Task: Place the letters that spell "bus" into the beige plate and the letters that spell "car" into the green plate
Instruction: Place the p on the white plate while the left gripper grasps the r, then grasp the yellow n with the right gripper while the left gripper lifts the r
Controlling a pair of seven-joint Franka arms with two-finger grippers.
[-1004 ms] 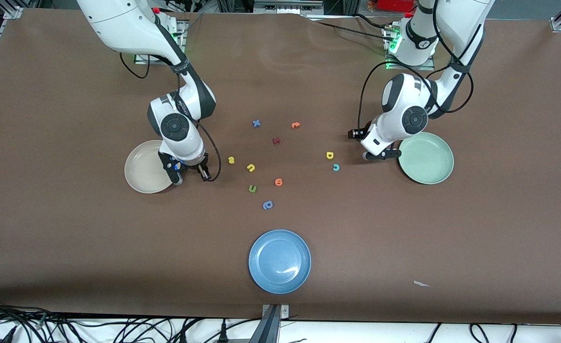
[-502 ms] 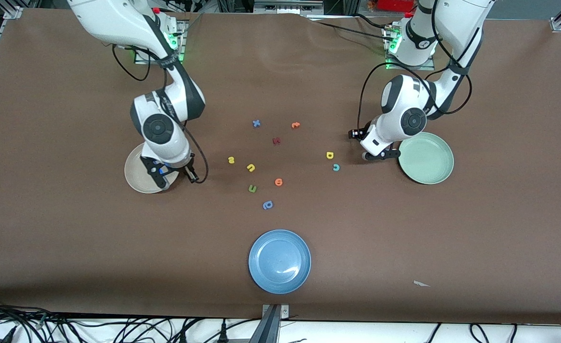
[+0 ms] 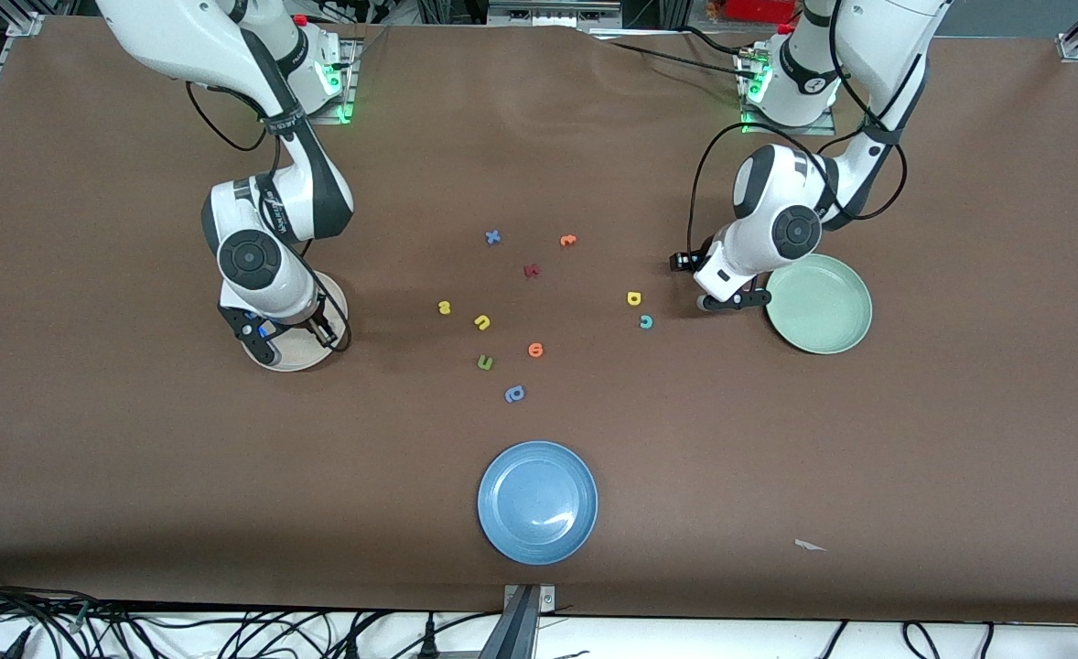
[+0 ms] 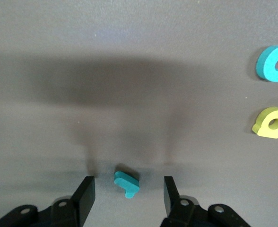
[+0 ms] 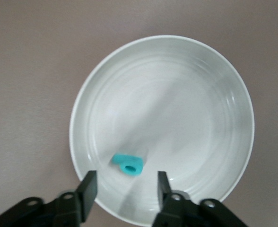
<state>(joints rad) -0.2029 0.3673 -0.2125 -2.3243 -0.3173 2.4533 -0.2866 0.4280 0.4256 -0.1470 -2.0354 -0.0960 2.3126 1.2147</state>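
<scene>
The right tool [image 5: 124, 189] hangs apart over the beige plate [image 5: 233, 104], teal b [image 5: 128, 163] lying inside. The left tool [image 4: 128, 193] straddles the thin r [image 4: 126, 183] on the desk [image 3: 136, 439], unclosed; the r may squirt away.

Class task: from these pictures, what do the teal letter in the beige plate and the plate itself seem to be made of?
The teal letter: probably foam, with a matte face, thick flat-cut edges and no shine. The beige plate: likely plastic or glazed ceramic, smooth with a slight sheen, soft light streaks and faint moulded rings; the look cannot settle which.
</scene>
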